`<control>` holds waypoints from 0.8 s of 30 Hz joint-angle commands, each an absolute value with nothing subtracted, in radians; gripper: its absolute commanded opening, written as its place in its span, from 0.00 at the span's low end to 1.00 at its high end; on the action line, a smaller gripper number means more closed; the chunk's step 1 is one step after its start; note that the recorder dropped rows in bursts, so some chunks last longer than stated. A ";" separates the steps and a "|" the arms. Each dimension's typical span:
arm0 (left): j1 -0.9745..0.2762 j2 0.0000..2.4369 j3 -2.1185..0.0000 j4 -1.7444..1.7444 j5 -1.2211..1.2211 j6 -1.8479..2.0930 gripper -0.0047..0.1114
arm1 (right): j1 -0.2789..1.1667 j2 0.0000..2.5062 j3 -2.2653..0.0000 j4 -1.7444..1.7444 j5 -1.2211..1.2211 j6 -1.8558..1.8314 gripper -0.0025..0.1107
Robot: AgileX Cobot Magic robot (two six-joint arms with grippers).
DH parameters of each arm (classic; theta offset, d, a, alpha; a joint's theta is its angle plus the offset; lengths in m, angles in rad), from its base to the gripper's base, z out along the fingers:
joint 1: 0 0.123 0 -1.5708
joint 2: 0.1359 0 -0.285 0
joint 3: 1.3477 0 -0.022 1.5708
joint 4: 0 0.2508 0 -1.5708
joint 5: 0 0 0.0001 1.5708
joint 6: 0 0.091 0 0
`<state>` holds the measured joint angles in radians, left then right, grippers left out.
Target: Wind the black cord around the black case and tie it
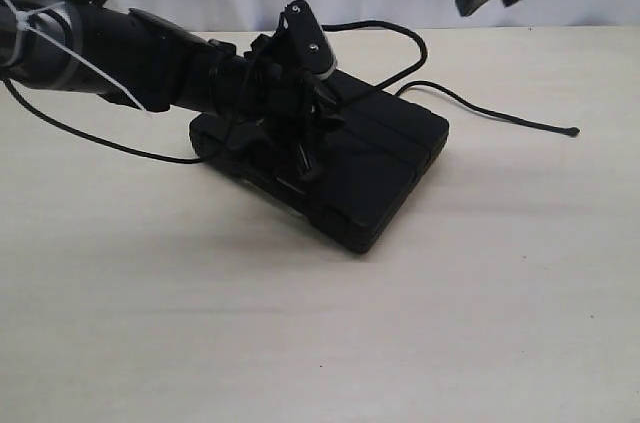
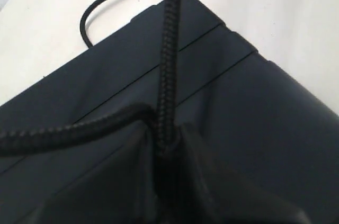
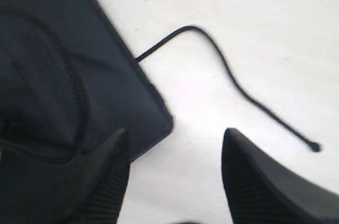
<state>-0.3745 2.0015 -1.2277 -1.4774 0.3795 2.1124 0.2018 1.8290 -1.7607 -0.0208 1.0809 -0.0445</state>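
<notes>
Braided cord (image 2: 168, 49) — matt case (image 2: 254, 118)

Pale, faintly grained tabletop (image 1: 300, 343). Resting on it: black case (image 1: 385, 178), plus loose tail of black cord (image 1: 480, 111), knotted end (image 1: 573, 130) well apart from case.

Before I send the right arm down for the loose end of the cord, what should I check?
1. Left gripper pinching the cord: ok.
2. Right gripper open and empty: ok.
3. Knotted end lying free on the table, apart from the case: ok.
4. Cord wrapped all round the case: cannot tell, underside hidden.
5. Cord tied: not ok, the end lies loose.
</notes>
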 commanded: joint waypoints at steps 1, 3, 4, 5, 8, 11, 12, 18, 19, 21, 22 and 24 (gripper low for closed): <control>-0.373 1.995 -1.226 -1.407 0.389 2.144 0.04 | 0.167 1.841 -1.816 -0.150 1.103 -0.031 0.47; -0.373 1.995 -1.226 -1.375 0.401 2.144 0.04 | 0.129 1.866 -1.840 -0.146 1.140 -0.031 0.46; -0.373 1.995 -1.226 -1.371 0.404 2.144 0.04 | 0.099 1.891 -1.864 -0.141 1.170 -0.028 0.45; -0.373 1.995 -1.226 -1.371 0.409 2.144 0.04 | 0.078 1.910 -1.880 -0.135 1.206 -0.025 0.45; -0.373 1.995 -1.226 -1.371 0.405 2.144 0.04 | 0.009 1.986 -1.941 -0.093 1.221 -0.092 0.45; -0.373 1.995 -1.226 -1.369 0.408 2.144 0.04 | -0.030 2.044 -1.941 -0.068 1.221 -0.173 0.45; -0.373 1.995 -1.226 -1.369 0.408 2.144 0.04 | -0.038 2.063 -1.941 -0.070 1.221 -0.183 0.45; -0.373 1.995 -1.226 -1.369 0.408 2.144 0.04 | -0.043 2.212 -1.943 -0.058 1.221 -0.326 0.45; -0.373 1.995 -1.226 -1.369 0.408 2.144 0.04 | -0.043 2.238 -1.955 -0.060 1.221 -0.329 0.45; -0.373 1.995 -1.226 -1.369 0.408 2.144 0.04 | -0.043 2.289 -1.997 -0.060 1.221 -0.351 0.45; -0.373 1.995 -1.226 -1.367 0.408 2.144 0.04 | -0.043 2.318 -2.029 -0.060 1.221 -0.375 0.45; -0.373 1.995 -1.226 -1.335 0.410 2.144 0.04 | -0.043 2.368 -2.091 -0.060 1.221 -0.414 0.45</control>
<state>-0.3745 2.0015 -1.2277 -1.3628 0.4001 2.1124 -0.0367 2.3173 -2.0191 -0.0621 1.2235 -0.3544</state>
